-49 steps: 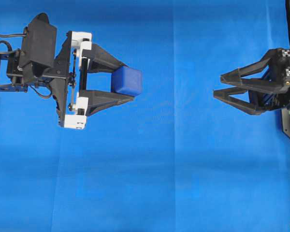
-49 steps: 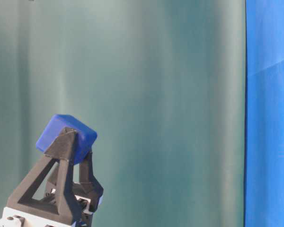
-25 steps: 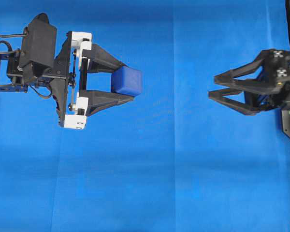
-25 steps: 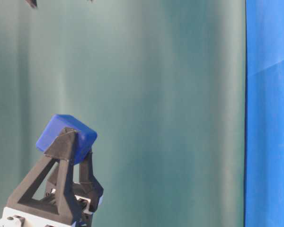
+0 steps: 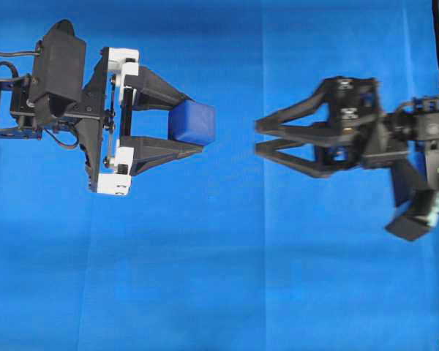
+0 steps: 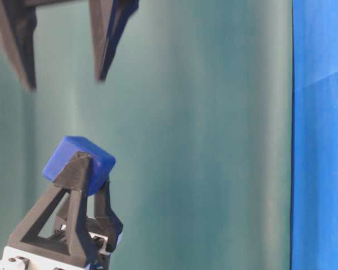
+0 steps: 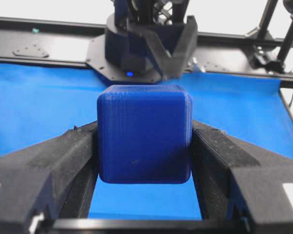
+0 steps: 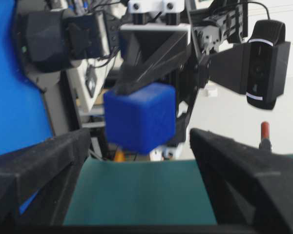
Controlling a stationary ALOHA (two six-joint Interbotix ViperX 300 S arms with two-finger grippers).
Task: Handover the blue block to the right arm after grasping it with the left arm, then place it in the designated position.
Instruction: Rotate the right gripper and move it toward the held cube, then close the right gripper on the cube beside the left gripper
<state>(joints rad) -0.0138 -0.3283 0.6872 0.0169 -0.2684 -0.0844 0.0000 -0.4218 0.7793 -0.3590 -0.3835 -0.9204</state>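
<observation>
As left hand (image 5: 196, 122) grips blue block (image 5: 192, 122) | right hand (image 5: 259, 139) advanced, open

We see bright, even light with soft shadows; the right tool (image 5: 257, 137) is motion-blurred overhead, and in its wrist view the blue block (image 8: 139, 117) looks soft.
</observation>
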